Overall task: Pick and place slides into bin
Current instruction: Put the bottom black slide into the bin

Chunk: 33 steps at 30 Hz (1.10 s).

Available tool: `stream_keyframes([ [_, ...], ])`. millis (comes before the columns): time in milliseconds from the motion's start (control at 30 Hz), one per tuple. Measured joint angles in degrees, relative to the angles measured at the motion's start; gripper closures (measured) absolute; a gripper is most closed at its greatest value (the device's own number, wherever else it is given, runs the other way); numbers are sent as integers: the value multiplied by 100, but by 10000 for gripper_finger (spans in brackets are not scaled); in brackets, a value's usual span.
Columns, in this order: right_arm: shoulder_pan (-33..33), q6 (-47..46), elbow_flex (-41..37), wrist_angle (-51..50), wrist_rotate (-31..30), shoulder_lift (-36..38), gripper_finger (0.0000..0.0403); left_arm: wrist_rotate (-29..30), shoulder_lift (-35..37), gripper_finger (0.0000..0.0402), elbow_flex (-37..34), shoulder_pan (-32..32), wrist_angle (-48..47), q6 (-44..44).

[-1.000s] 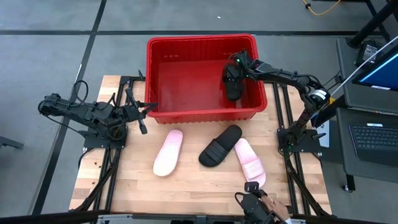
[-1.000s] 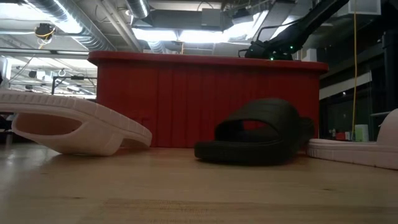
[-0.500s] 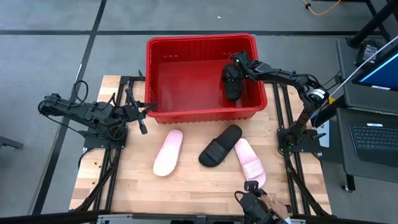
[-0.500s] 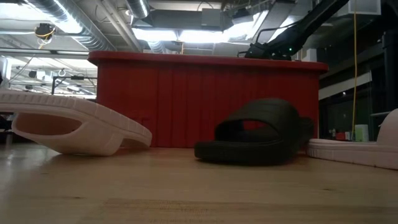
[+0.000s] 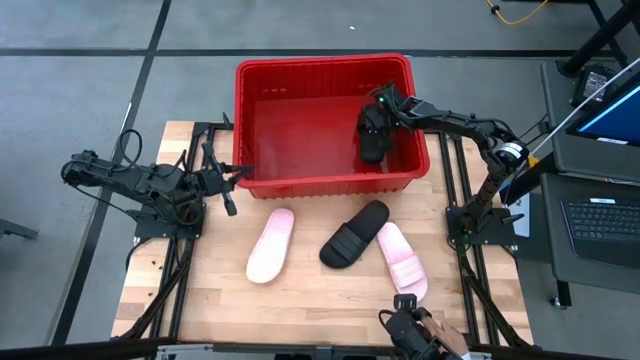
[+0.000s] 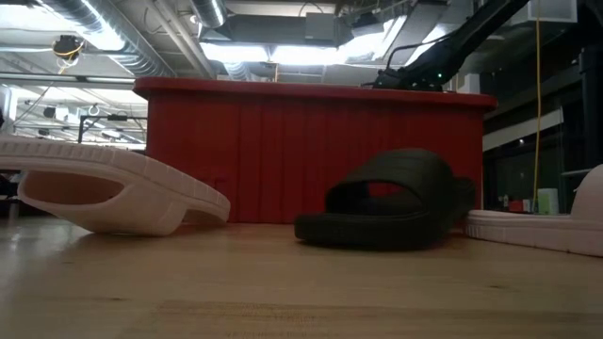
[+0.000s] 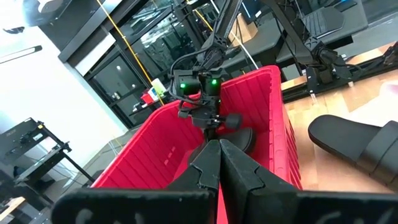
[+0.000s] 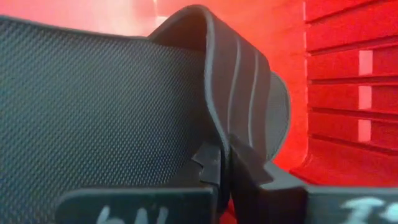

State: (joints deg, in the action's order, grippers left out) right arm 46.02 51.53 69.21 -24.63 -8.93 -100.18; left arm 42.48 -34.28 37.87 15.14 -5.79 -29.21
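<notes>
We watch the right hand (image 5: 379,112) inch deeper over the red bin (image 5: 262,72), still clamped on a black slide (image 5: 372,140) hanging below it; release looks close.

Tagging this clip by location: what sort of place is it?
Probably a robotics lab or workshop: bare ceiling ducts, a laptop beside the wooden table, and glass-walled bays behind.
</notes>
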Motion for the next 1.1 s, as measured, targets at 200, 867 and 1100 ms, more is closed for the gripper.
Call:
stream_keyframes([
  [200, 0, -2, 0, -122, 2, 0, 386, 0, -1, 400, 0, 0, -12, 9],
  [867, -18, 35, -13, -259, -197, -2, 310, 0, -1, 399, 0, 2, -19, 7],
  [1100, -22, 125, -13, -227, -192, -2, 268, 0, -1, 399, 0, 1, -21, 7],
])
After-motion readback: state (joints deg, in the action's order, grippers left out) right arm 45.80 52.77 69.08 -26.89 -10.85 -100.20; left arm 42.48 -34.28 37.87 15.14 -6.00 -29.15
